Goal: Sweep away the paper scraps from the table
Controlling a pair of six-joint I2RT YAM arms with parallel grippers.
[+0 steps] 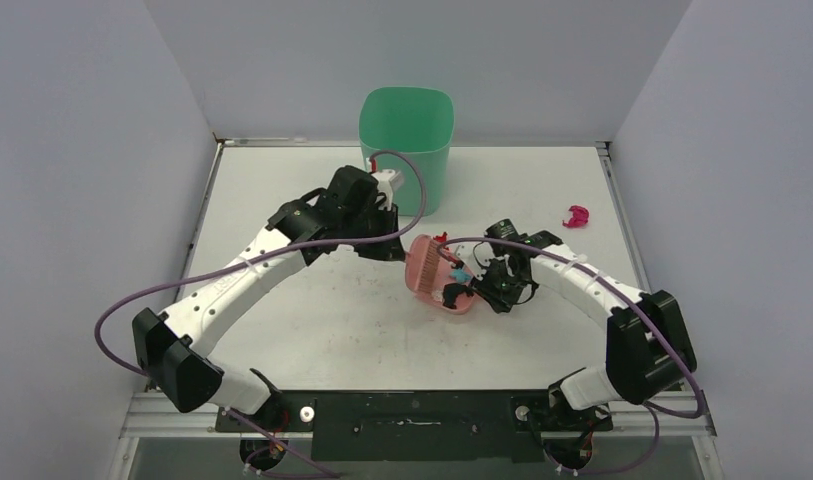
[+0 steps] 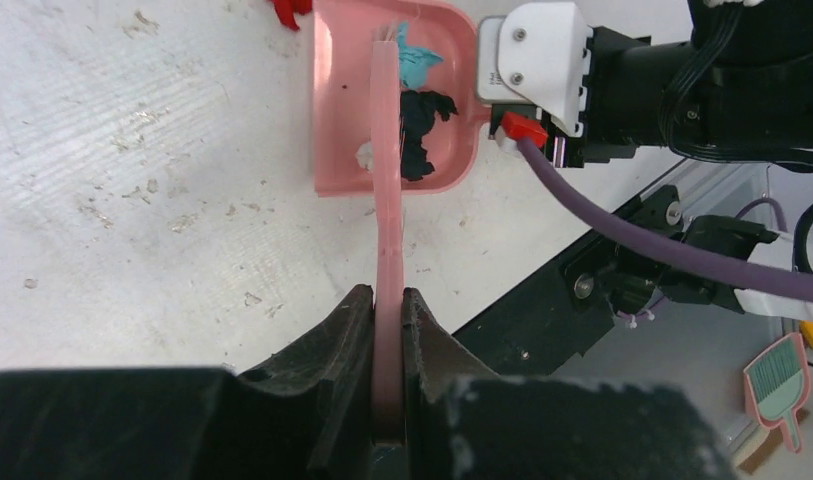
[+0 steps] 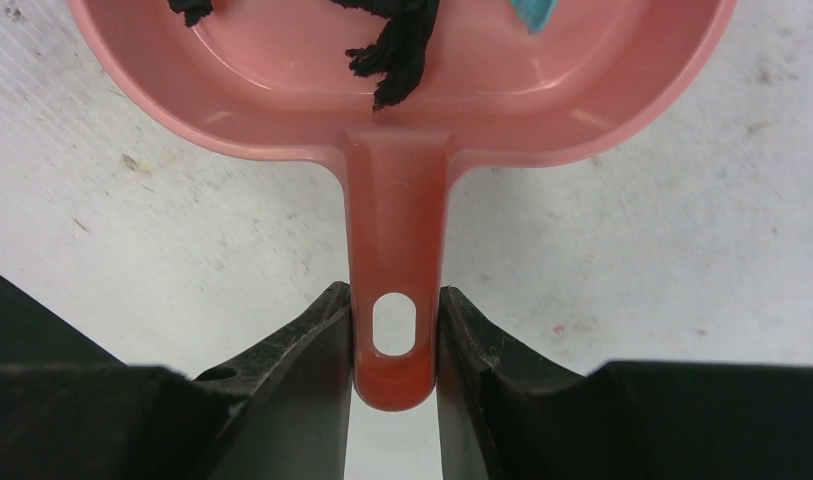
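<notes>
A white table [image 1: 312,330] with metal-rail edges, seen from above. A green bin [image 1: 406,140] stands at the middle of the far edge.

Just right of the table's centre, a pink dustpan [image 2: 342,120] lies flat, well apart from every edge. Bare tabletop stretches from it to the near and left edges.

The left arm rises from the near left corner, bends at the elbow and folds its wrist in toward the centre, close to the bin. The left gripper [image 2: 387,300] is clamped narrowly on the handle of a pink brush [image 2: 385,250], whose head reaches into the pan.

The right arm arcs low from the near right corner. The right gripper [image 3: 395,300] pinches the dustpan's handle.

Paper scraps [image 2: 419,130] in black, light blue and white sit inside the pan. A red scrap [image 2: 290,8] lies on the table beside the pan. A magenta scrap [image 1: 577,215] lies alone near the right edge, toward the far corner.
</notes>
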